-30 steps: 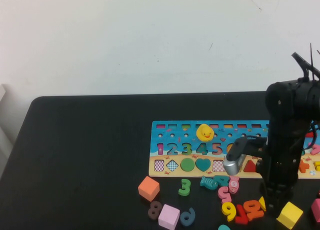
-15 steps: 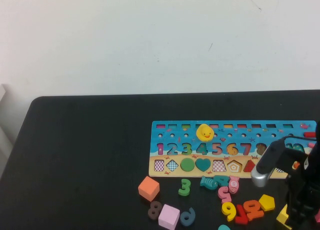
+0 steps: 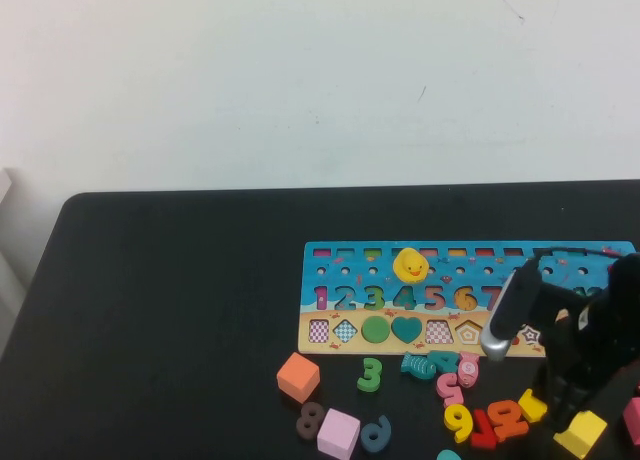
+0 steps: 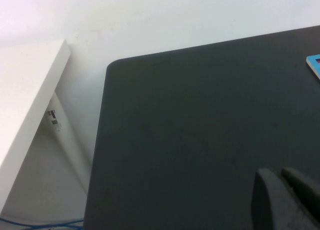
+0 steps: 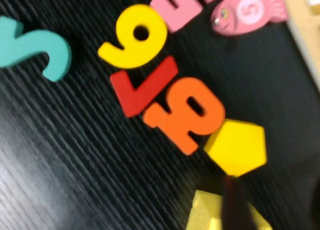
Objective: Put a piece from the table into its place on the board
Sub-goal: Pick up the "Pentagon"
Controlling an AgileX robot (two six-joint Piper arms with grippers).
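Jaws of right gripper (image 3: 560, 408) hidden above half-covered piece (image 5: 236, 147); left gripper (image 4: 287, 200) parked.

An orange cube (image 3: 297, 376) lay near a pink cube (image 3: 338, 432), a brown numeral 8 (image 3: 309, 419) between them. A green numeral 3 (image 3: 370, 374) stood apart. A yellow numeral 9 (image 5: 131, 36) touched a red numeral 7 (image 5: 141, 88), beside an orange numeral 10 (image 5: 189, 112). A pink fish (image 5: 248, 11) lay nearby. A yellow cube (image 3: 581, 432) sat further right.
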